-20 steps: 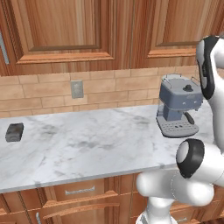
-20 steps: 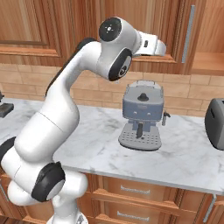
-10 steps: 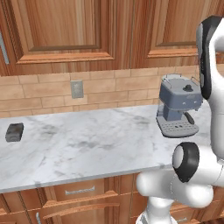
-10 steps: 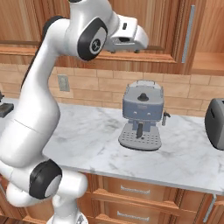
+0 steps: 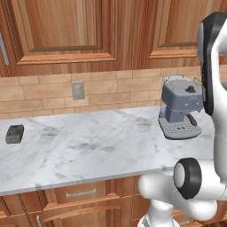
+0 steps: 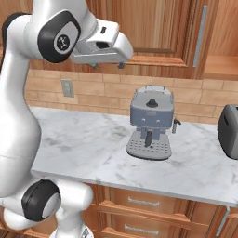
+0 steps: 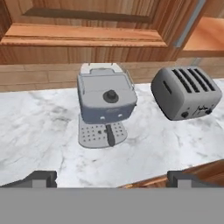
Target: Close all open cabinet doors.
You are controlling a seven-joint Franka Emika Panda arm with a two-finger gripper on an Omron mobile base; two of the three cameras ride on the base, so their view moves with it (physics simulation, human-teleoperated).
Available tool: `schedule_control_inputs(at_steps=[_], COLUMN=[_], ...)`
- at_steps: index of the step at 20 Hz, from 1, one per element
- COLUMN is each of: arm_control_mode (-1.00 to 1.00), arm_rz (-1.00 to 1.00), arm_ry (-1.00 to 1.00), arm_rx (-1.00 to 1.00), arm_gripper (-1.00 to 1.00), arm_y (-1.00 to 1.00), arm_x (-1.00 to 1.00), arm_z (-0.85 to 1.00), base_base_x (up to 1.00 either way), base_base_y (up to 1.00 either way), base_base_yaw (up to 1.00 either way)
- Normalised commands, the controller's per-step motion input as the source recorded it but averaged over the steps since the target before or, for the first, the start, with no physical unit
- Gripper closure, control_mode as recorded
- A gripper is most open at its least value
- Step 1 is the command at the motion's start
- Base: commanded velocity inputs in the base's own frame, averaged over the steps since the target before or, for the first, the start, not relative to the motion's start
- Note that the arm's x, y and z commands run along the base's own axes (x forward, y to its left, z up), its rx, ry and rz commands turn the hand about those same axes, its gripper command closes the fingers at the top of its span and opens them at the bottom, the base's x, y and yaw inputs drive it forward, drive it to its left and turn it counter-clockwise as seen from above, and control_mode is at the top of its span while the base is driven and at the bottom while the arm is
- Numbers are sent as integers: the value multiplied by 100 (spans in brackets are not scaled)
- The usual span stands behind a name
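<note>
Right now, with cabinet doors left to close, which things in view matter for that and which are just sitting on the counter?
For the job:
- cabinet door with the silver bar handle, an open shelf showing just beyond its handle edge
- gripper, fingertips spread wide, nothing between them

Just lying about:
- coffee machine
- toaster
- small dark block
- wall outlet

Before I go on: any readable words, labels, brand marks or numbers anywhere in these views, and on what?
None: no legible text in any view.
Coffee machine: a small badge on the front, too small to read, and a plain knob on top.
Toaster: small front controls, no readable markings.
Arm joint cap: a small dark mark, too small to read.
Wall outlet: blank.
</note>
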Motion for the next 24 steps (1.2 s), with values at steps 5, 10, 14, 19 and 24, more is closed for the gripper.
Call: schedule_control_inputs(at_steps=[5, 10, 14, 19, 24], arm_control_mode=[-100, -100, -100, -100, -100], arm_rz=[0, 0, 0, -1, -1], arm_ry=[5, 1, -1, 1, 10], arm_rx=[2, 16, 15, 3, 0], arm_gripper=[-100, -100, -100, -100, -100], arm_y=[36, 25, 24, 35, 25], arm_x=[-65, -56, -26, -33, -55], arm_z=[-49, -53, -52, -7, 0], base_base_x=[0, 0, 0, 0, 0], base_base_y=[0, 0, 0, 0, 0], base_base_yaw=[0, 0, 0, 0, 0])
